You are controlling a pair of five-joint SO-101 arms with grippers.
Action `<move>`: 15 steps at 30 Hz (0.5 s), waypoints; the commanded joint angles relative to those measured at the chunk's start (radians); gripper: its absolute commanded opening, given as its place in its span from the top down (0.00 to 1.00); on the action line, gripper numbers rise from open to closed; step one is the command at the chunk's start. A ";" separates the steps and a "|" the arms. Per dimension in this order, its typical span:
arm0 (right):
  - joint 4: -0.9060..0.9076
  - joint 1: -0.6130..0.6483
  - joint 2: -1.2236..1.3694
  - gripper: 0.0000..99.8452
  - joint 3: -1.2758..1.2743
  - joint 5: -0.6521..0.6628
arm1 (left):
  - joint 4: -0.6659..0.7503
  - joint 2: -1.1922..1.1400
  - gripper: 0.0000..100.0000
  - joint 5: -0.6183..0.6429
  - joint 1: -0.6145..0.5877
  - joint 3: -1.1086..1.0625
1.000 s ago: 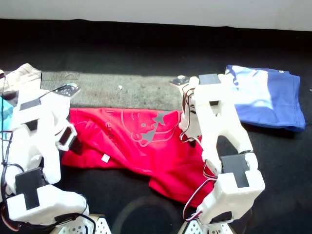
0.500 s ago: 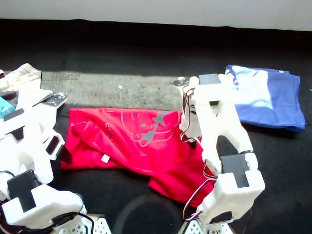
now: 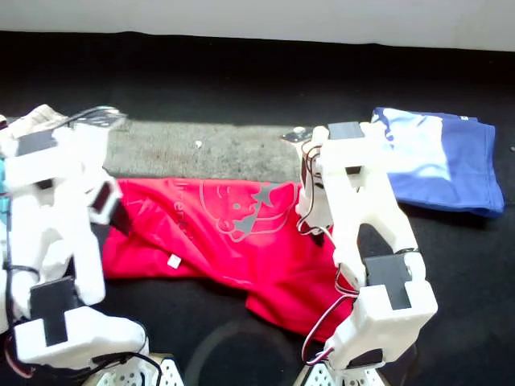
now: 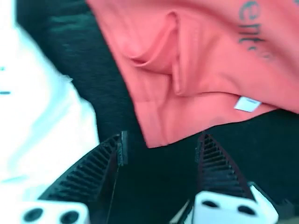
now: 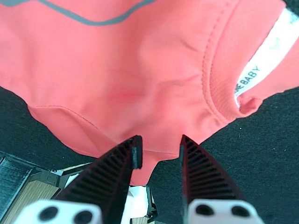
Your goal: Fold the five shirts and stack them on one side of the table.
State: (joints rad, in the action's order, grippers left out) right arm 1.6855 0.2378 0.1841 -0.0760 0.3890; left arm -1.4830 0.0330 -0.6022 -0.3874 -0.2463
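We find the red shirt (image 3: 233,241) lying lengthwise across mid-frame. The left gripper (image 4: 161,140), wide open and empty, faces its left-of-frame corner; the right gripper (image 5: 160,147), narrowly parted, holds nothing.

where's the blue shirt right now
In the high view the folded blue shirt lies on the right side of the table, toward its far edge, to the right of the spread red shirt.

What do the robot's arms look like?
The left arm and right arm are chunky white plastic with black motor blocks. Red and black wires loop along the right arm. The left end effector and right end effector have ribbed black fingers.
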 commanded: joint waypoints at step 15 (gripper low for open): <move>0.007 0.001 -0.010 0.86 0.045 -0.003 | 0.071 -0.288 0.76 0.169 0.122 0.151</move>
State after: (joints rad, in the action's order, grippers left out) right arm 1.6855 0.2378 0.1841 -0.0760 0.3890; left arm -1.4139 -0.2585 -0.4427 -0.2478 -0.1619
